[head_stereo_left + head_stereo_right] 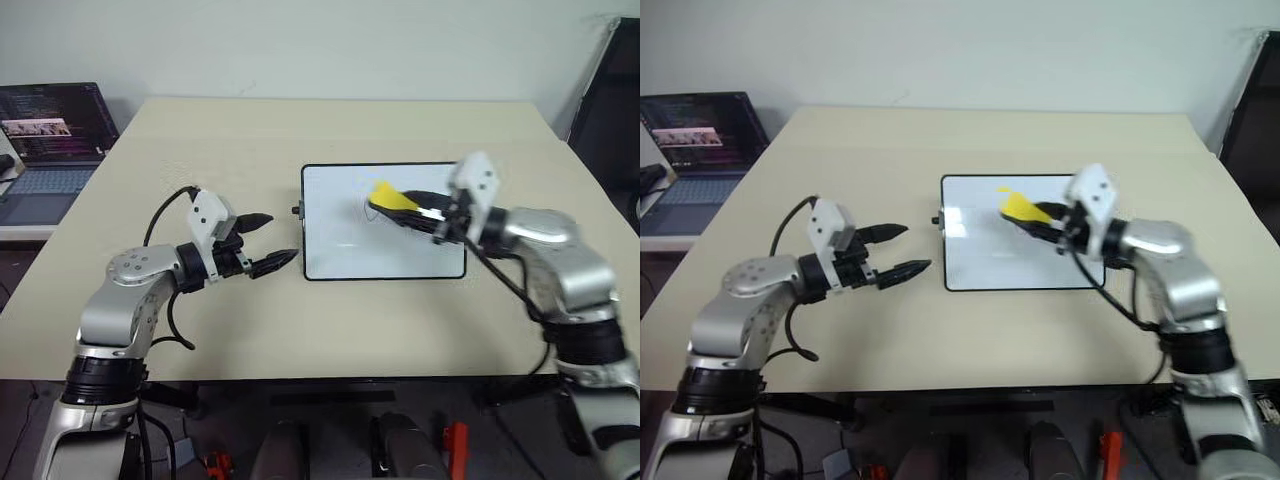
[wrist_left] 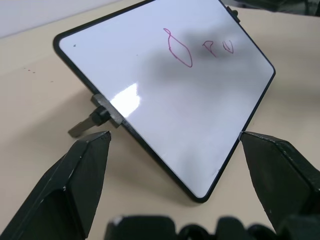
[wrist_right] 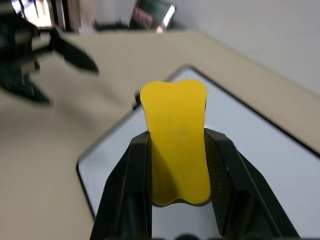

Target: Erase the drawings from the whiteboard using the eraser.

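The whiteboard (image 1: pixel 350 235) stands tilted at the middle of the beige table, a black side knob (image 2: pixel 97 117) on its left edge. Pink drawings mark its far half: a loop (image 2: pixel 179 49) and two small scribbles (image 2: pixel 209 47) beside it. My right gripper (image 1: pixel 388 206) is shut on the yellow eraser (image 1: pixel 390 195), held a little above the board's right half; the right wrist view shows the eraser (image 3: pixel 175 145) clamped between both fingers. My left gripper (image 1: pixel 275 240) hovers open just off the board's left edge, with nothing between its fingers (image 2: pixel 80 175).
A laptop (image 1: pixel 50 140) with a lit screen stands on a lower desk at the far left. A dark upright object (image 1: pixel 610 110) stands past the table's right rear corner. Bare tabletop (image 1: pixel 230 150) surrounds the board.
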### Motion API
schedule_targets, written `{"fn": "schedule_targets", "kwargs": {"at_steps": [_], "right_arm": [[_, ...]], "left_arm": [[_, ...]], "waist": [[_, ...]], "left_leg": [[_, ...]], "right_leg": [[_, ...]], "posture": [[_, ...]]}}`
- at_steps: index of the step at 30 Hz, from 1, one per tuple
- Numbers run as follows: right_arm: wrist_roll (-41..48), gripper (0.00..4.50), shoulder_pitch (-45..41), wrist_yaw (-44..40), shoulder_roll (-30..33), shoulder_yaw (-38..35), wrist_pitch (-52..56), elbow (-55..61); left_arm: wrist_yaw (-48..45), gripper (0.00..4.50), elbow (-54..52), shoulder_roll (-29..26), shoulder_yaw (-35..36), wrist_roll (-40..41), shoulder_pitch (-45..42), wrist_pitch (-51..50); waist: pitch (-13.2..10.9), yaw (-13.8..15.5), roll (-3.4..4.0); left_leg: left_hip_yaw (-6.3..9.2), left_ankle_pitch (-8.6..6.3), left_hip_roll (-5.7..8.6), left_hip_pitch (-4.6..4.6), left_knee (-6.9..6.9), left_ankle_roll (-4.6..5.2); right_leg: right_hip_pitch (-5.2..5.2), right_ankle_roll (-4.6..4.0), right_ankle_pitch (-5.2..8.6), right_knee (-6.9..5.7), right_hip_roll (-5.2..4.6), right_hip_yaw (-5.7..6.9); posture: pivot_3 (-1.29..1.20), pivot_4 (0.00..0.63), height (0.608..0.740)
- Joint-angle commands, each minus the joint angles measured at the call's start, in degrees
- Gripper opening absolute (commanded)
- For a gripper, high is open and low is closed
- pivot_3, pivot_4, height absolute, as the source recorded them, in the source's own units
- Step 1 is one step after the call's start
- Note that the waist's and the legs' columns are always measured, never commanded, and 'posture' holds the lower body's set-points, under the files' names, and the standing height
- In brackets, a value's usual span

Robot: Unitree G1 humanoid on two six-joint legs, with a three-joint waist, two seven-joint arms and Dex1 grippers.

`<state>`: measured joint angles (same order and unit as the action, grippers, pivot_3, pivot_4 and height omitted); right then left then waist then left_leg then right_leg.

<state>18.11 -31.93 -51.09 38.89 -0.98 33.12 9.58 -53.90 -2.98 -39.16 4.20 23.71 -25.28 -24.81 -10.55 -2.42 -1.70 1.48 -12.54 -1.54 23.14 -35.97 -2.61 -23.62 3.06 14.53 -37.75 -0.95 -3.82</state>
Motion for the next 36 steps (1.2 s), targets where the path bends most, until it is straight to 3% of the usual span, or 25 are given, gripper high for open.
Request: {"fn": "schedule_targets", "kwargs": {"at_steps": [1,5,9,36], "right_arm": [[1.3,1.11,4.6,-3.3,7.6,-7.1,-0.5,2.4],[-1.0,1.11,11.6,-4.2,14.9,-13.5,-5.2,-2.2],[0.7,1.11,14.8,-5.7,17.5,-17.0,-6.1,-1.8],[0.7,1.11,12.2,-1.7,17.0,-15.8,-6.2,-3.1]], "left_arm": [[-1.6,4.5,0.8,-1.9,0.7,-0.4,-2.8,1.3],[-3.8,4.5,2.8,-3.0,-0.1,-0.8,-4.1,1.8],[-5.3,4.5,3.9,-3.4,-0.4,-1.2,-4.8,2.1],[-4.7,4.5,4.4,-0.2,-2.5,-1.8,-5.9,2.4]], "waist": [[0.0,0.2,-0.01],[0.0,0.1,-0.01],[0.0,-0.3,-0.01],[0.0,-0.5,-0.04]], "left_leg": [[-0.03,-0.03,0.01,0.01,0.0,-0.01],[-0.13,-0.1,0.0,0.0,0.0,0.04],[-0.15,-0.1,-0.01,-0.04,0.0,0.05],[-0.13,-0.1,-0.01,-0.13,-0.06,0.05]], "right_leg": [[0.0,0.02,0.03,0.04,0.0,-0.02],[0.0,0.06,0.07,0.08,0.0,-0.12],[0.01,0.05,0.09,0.06,0.02,-0.15],[0.14,0.08,0.08,0.03,0.03,-0.16]], "posture": [[0.0,0.15,0.74],[0.0,0.15,0.74],[0.0,0.15,0.74],[0.0,0.15,0.74]]}}
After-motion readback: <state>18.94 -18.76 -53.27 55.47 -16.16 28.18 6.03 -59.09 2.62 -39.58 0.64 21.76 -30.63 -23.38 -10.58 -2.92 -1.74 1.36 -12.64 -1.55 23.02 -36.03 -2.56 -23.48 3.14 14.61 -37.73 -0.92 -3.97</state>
